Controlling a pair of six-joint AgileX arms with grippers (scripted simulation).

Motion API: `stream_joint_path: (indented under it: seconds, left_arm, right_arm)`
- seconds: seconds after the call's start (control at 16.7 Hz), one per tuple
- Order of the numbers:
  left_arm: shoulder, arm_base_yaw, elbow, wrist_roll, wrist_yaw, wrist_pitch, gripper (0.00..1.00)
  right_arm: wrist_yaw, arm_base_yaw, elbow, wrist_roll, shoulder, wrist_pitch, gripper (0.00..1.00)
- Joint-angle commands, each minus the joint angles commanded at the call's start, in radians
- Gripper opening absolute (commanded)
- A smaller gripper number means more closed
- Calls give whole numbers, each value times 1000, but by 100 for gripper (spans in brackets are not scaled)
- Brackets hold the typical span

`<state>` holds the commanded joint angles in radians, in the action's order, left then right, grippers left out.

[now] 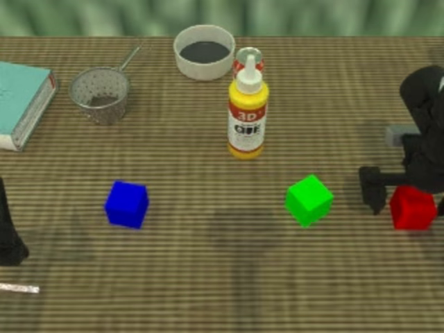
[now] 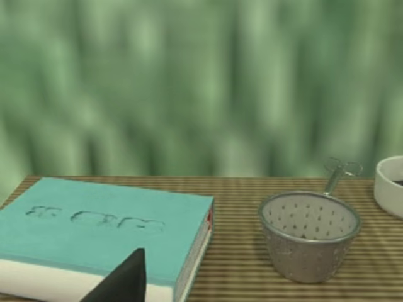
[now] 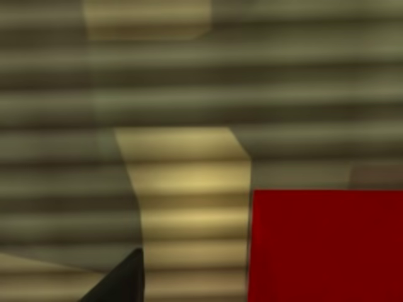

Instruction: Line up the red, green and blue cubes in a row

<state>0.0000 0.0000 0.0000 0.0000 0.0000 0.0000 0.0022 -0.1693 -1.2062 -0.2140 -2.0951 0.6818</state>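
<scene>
The right gripper (image 1: 408,198) is down at the table's right edge, w/ the red cube (image 1: 413,207) between its fingers. One finger (image 1: 373,187) stands apart from the cube's left side, so the jaws look open, not pinching. The green cube (image 1: 309,200) sits near, to the left. The blue cube (image 1: 127,204) is well apart, on the left. The glue bottle (image 1: 247,107) stands behind. The left arm (image 1: 10,236) is parked at the left edge; can't tell its grip.
</scene>
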Motion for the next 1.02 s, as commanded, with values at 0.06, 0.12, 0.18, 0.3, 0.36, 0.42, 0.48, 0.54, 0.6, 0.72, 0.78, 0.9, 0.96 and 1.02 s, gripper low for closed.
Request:
stream_joint_path:
  seconds: [0.06,0.12,0.18,0.3,0.36,0.42,0.48,0.54,0.6,0.72,0.78,0.9,0.96,1.02]
  left_arm:
    - [0,0,0,0,0,0,100]
    - [0,0,0,0,0,0,100]
    - [0,0,0,0,0,0,100]
    - [0,0,0,0,0,0,100]
    - [0,0,0,0,0,0,100]
    - [0,0,0,0,0,0,100]
    - [0,0,0,0,0,0,100]
    - [0,0,0,0,0,0,100]
    - [0,0,0,0,0,0,100]
    - [0,0,0,0,0,0,100]
    - [0,0,0,0,0,0,100]
    - [0,0,0,0,0,0,100]
    - [0,0,0,0,0,0,100]
    - [0,0,0,0,0,0,100]
  right_arm:
    - [0,0,0,0,0,0,100]
    - [0,0,0,0,0,0,92]
    - [0,0,0,0,0,0,85]
    - [0,0,0,0,0,0,70]
    - [0,0,0,0,0,0,62]
    - [0,0,0,0,0,0,55]
    - [0,0,0,0,0,0,47]
    - [0,0,0,0,0,0,40]
    - [0,0,0,0,0,0,32]
    - [0,0,0,0,0,0,17]
    - [0,0,0,0,0,0,10]
    - [0,0,0,0,0,0,0]
    - [0,0,0,0,0,0,0]
    - [0,0,0,0,0,0,0]
